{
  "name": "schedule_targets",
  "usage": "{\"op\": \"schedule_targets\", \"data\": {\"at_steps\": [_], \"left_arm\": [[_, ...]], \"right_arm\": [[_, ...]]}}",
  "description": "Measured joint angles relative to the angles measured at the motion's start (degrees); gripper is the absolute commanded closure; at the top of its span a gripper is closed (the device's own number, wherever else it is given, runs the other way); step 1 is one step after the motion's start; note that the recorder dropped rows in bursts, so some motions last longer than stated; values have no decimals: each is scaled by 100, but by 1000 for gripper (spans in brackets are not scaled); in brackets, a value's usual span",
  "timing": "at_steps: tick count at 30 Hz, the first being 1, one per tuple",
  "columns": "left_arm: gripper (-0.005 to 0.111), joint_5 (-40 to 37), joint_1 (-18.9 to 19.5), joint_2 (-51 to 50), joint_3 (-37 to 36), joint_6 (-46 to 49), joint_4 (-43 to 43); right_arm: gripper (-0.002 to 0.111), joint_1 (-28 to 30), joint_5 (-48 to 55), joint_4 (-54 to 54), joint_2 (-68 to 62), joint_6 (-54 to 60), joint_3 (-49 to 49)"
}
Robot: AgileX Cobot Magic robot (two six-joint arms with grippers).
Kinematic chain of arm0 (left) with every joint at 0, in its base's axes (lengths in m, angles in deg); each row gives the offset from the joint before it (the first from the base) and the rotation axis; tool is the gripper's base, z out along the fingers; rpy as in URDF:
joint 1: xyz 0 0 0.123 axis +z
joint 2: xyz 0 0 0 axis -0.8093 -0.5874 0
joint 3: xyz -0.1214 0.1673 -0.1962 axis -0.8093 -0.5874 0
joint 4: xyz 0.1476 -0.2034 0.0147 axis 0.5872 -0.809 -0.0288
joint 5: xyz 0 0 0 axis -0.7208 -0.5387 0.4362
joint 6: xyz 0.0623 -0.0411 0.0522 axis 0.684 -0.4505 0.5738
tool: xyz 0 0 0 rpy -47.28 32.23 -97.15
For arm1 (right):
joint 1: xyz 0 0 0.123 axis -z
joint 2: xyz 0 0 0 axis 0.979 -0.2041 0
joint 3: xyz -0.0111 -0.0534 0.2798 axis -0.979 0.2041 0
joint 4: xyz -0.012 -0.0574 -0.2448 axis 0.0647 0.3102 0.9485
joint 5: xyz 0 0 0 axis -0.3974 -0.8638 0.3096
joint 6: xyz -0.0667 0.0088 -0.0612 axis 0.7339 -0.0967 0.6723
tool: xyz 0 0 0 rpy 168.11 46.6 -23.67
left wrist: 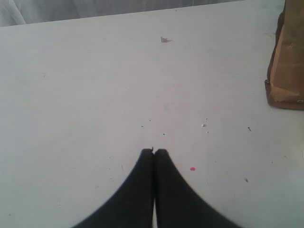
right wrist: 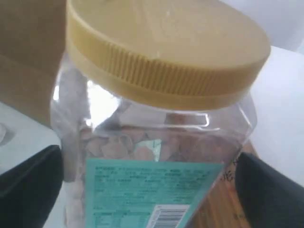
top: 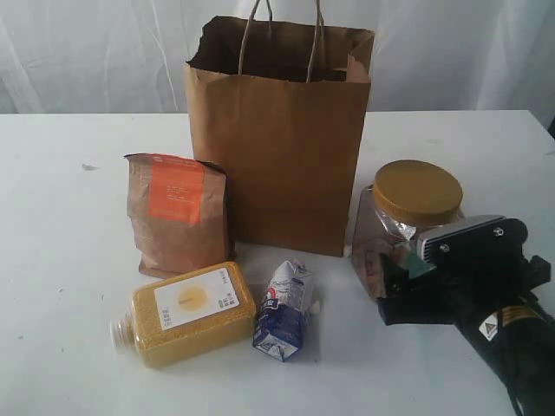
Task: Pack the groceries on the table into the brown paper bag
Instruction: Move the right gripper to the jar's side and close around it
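Item nearest: right claw [top: 401, 276], black, low over the worktop [top: 69, 260], spread wide with the big clear jar [top: 408, 212] standing upright between its fingers [right wrist: 28, 190]. The fingers sit just at the jar's side walls below the yellow lid [right wrist: 166, 42]; a firm squeeze is not evident. Jar: rigid plastic, squarish, filled with pale pieces and probably the heaviest item here. Its walls look smooth and likely slippery, so the flat sides under the lid's ribbed skirt seem the soundest hold. Brown paper bag [top: 286, 147]: upright and open-mouthed, just beyond the claw and to its left. It is soft-walled, so a heavy jar is best lowered in from straight above. Farther left of the claw, well apart from it: small blue-white carton [top: 284, 310], crumpled and light; yellow grain bottle [top: 191, 312], lying on its side; brown pouch [top: 178, 217] with an orange label, standing beside the bag. Left claw [left wrist: 154, 154]: pressed together, holding nothing, over bare worktop.
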Motion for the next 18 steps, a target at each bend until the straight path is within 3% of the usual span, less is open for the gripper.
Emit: {"op": "schedule_targets", "data": {"at_steps": [9, 18], "left_arm": [[107, 0, 0, 0, 0, 0, 0], [107, 0, 0, 0, 0, 0, 0]], "right_arm": [[22, 215, 183, 515, -144, -424, -205], [58, 215, 307, 526, -144, -457, -218]]}}
